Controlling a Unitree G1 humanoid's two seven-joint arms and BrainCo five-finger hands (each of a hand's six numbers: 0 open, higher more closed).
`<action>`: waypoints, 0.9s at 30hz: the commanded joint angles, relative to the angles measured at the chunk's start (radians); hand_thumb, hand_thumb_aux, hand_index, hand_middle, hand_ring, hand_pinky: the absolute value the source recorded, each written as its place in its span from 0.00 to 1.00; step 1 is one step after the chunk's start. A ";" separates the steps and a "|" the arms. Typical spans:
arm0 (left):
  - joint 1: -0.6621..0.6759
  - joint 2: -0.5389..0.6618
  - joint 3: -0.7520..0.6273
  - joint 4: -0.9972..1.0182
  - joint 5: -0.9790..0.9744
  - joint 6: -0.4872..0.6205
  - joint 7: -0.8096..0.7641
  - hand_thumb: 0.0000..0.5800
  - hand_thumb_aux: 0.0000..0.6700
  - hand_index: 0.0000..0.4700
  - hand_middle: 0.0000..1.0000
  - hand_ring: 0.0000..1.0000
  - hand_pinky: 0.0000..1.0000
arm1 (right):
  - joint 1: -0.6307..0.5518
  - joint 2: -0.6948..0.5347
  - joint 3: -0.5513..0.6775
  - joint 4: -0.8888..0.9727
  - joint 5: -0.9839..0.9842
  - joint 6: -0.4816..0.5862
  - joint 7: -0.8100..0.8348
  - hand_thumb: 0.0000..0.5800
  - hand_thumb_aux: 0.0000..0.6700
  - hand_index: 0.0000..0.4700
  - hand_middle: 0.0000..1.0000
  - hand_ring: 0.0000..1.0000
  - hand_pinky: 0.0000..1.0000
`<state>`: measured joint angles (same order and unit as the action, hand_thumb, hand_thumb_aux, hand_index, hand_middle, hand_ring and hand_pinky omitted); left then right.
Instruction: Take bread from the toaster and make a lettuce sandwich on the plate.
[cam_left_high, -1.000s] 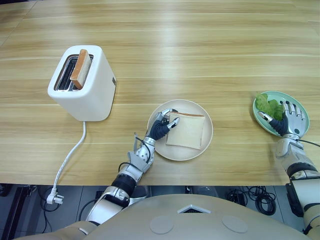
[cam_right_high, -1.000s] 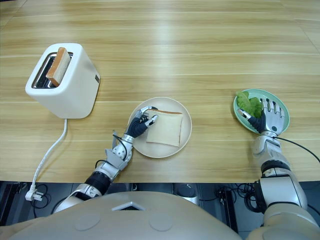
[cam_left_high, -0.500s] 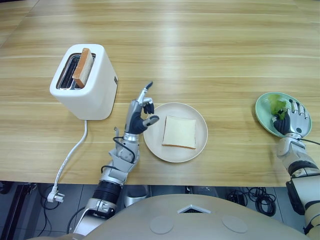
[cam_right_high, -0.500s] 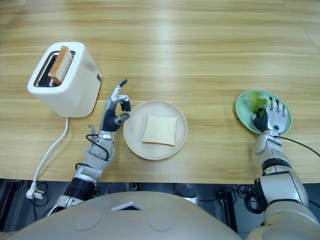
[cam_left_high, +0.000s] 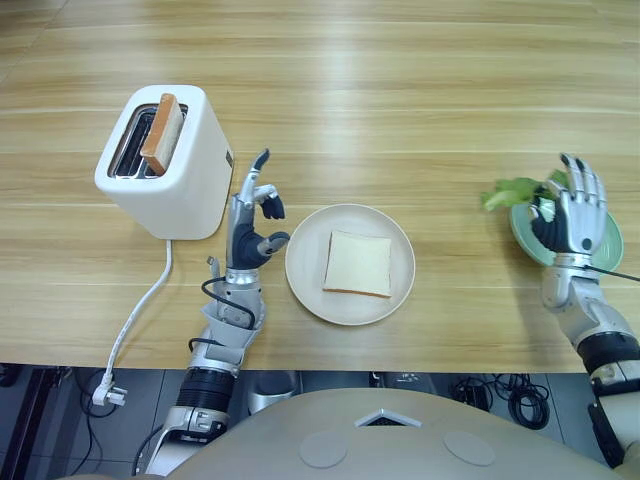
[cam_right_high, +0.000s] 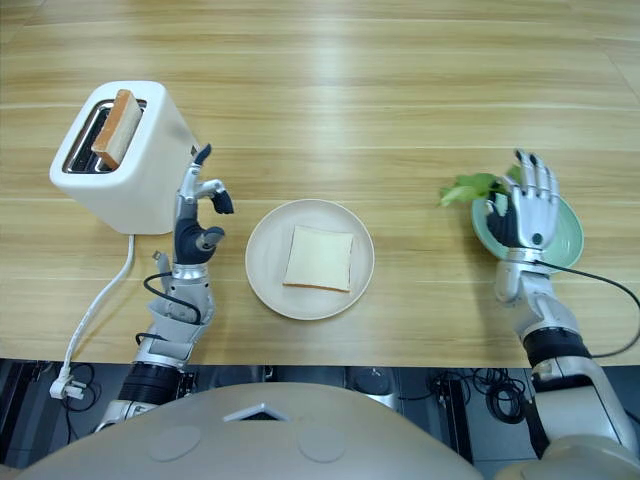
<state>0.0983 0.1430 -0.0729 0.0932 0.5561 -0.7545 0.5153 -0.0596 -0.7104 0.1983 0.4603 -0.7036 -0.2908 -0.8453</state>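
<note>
A white toaster (cam_left_high: 170, 175) stands at the left with one browned bread slice (cam_left_high: 162, 132) upright in its slot. A pale slice of bread (cam_left_high: 358, 263) lies flat on the beige plate (cam_left_high: 304, 268) in the middle. My left hand (cam_left_high: 252, 215) is held upright between toaster and plate, open and holding nothing. At the right, my right hand (cam_right_high: 525, 210) is raised over the green dish (cam_right_high: 563, 238). It pinches a lettuce leaf (cam_right_high: 468, 187) that sticks out to its left, above the table.
The toaster's white cord (cam_left_high: 140, 318) runs to the table's front edge, and its plug (cam_left_high: 105, 398) hangs off it. A black cable (cam_right_high: 600, 290) trails from my right wrist. Bare wood stretches behind the plate and between plate and green dish.
My left hand let go of the slice on the plate and drew back left toward the toaster. My right hand closed on the lettuce and lifted it out of the green dish.
</note>
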 joint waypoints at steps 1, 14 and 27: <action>0.003 0.020 0.078 -0.064 0.063 0.023 0.059 0.00 0.00 0.00 0.73 0.73 0.73 | 0.052 0.061 0.065 -0.268 -0.037 -0.037 0.129 1.00 1.00 0.98 0.00 0.00 0.00; -0.004 0.118 0.272 -0.125 0.260 0.224 0.222 0.00 0.00 0.00 0.07 0.07 0.07 | -0.058 0.266 0.262 -0.151 -0.187 -0.156 0.192 1.00 1.00 0.98 0.00 0.00 0.00; -0.150 0.337 0.318 0.079 0.246 0.500 0.153 0.00 0.00 0.00 0.00 0.00 0.00 | 0.035 0.187 0.271 -0.227 -0.246 -0.183 0.250 1.00 1.00 0.98 0.00 0.00 0.00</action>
<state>-0.0342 0.4661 0.2631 0.1341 0.8025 -0.2931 0.6998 -0.0356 -0.5102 0.4645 0.2613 -0.9430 -0.4647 -0.6192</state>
